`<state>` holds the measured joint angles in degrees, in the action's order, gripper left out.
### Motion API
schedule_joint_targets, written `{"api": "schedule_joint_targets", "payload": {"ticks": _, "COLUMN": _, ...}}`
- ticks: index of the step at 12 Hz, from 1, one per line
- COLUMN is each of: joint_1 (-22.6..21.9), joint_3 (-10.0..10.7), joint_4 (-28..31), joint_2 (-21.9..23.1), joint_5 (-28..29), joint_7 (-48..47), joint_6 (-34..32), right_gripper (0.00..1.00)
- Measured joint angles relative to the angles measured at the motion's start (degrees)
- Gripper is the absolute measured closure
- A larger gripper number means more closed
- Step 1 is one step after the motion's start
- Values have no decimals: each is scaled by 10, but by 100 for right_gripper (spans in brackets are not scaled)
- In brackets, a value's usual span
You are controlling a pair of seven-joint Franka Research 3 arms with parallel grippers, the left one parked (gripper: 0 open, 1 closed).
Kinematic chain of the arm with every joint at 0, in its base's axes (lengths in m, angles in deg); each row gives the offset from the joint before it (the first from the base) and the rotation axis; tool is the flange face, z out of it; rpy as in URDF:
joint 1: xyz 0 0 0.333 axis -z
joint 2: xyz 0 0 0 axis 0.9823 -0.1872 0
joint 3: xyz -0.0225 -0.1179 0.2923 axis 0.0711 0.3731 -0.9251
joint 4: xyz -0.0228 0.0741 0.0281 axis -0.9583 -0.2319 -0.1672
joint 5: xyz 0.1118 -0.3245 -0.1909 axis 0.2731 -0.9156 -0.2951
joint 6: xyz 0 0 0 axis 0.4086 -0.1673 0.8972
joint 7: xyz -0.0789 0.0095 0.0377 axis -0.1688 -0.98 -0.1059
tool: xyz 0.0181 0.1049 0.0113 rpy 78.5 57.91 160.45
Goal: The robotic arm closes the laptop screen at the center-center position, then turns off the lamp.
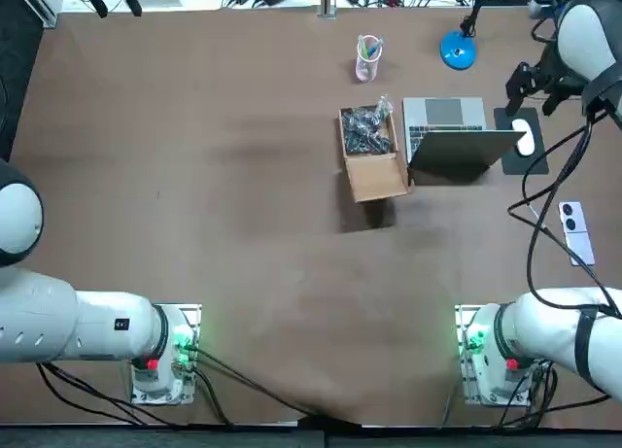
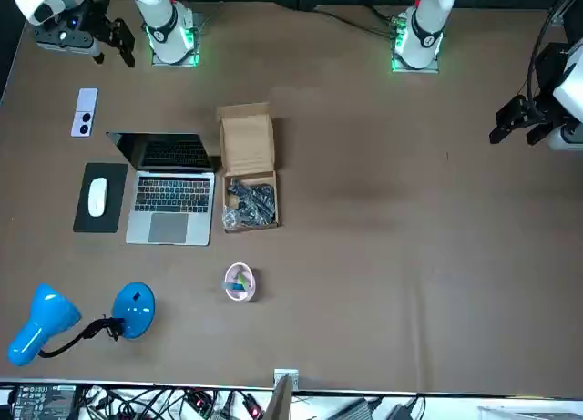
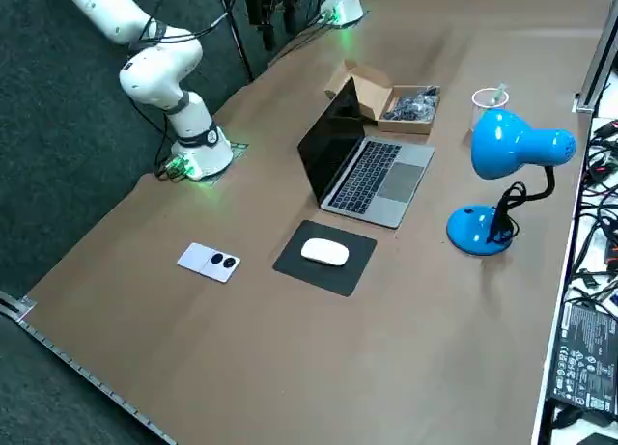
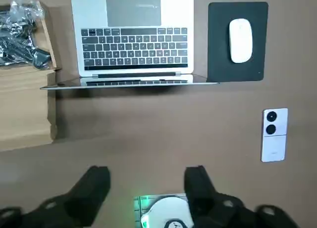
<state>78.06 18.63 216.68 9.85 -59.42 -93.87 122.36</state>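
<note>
**Top view:** the silver laptop point(image 1: 452, 137) stands open right of the table's centre with its lid raised, so the first step is not yet done. The blue desk lamp point(image 1: 458, 50) sits just beyond it by the far edge. The right gripper point(image 1: 533, 86) hangs near the black mouse pad point(image 1: 515, 147), apart from the lid.

**Front view:** the screen is dark and upright. An open cardboard box point(image 2: 248, 142) of bagged parts sits just beside the laptop, and a small clear cup point(image 2: 239, 281) stands near the lamp. I cannot tell whether the lamp is lit.

**Right side view:** a white mouse point(image 3: 325, 253) rests on the pad, and a flat white device point(image 3: 210, 262) lies nearby. The brown table point(image 3: 290, 368) is smooth. Dark carpet runs along the left side, with cables and electronics past the lamp's edge.

**Right wrist view:** the black fingers point(image 4: 94, 188) are spread wide with nothing between them, and the camera looks down on the keyboard. Judging by this, both closing the lid and switching the lamp off are left to do.
</note>
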Motion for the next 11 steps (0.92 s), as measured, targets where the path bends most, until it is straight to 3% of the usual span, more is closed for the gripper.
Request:
{"api": "schedule_joint_targets", "payload": {"ticks": 7, "joint_1": 0, "joint_3": 0, "joint_4": 20, "joint_2": -11, "joint_5": 21, "joint_7": -1, "joint_6": 2, "right_gripper": 93}}
{"api": "schedule_joint_targets", "payload": {"ticks": 8, "joint_1": 0, "joint_3": 0, "joint_4": 23, "joint_2": -15, "joint_5": 21, "joint_7": -2, "joint_6": 6, "right_gripper": 98}}
{"api": "schedule_joint_targets", "payload": {"ticks": 11, "joint_1": 0, "joint_3": -7, "joint_4": 51, "joint_2": -35, "joint_5": 22, "joint_7": -13, "joint_6": 46, "right_gripper": 98}}
